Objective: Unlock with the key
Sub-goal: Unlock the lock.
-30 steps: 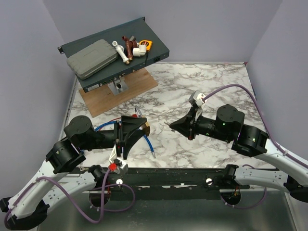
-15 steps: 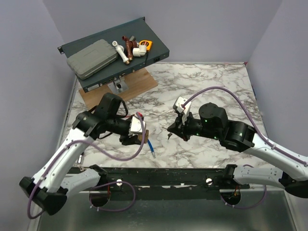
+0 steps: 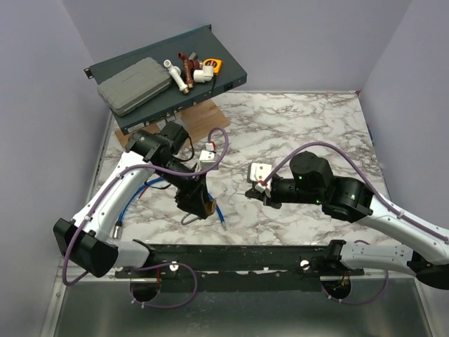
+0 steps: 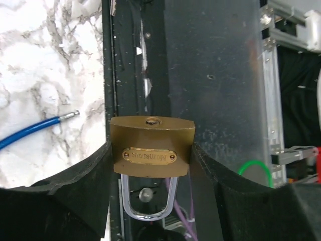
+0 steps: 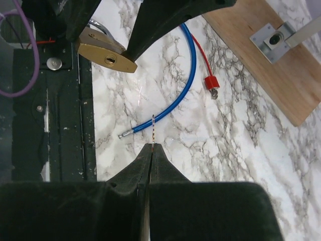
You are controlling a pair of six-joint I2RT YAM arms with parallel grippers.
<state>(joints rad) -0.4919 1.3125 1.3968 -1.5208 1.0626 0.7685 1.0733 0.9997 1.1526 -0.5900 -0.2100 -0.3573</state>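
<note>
Left claw: clamped on the padlock, one finger pressed to each side of the brass body, high over the near middle part of the worktop.
Padlock: held clear of the worktop, with the nameplate facing the left wrist camera; the shackle looped back between the fingers, both legs running into the body.
Keyhole: in the end face opposite the shackle, turned toward the right claw.
Right claw: fingers pressed together, pinching the key.
Key: a thin sliver seen edge-on, sticking straight out past the fingertips, off the worktop and aimed roughly toward the padlock; its tip was apart from the padlock and not in the keyhole.
Claws: they faced each other across a short gap near the middle of the front edge.
Blue cable: lay curved on the marble between the claws, its bare metal end just under the key in the right wrist view.
Red lead: lay beside the blue cable, ending in a red plug.
Board: wooden, on the far left of the worktop, carrying a small metal bracket.
Rack box: dark, behind the board, with a grey case and some pipe fittings on top.
</note>
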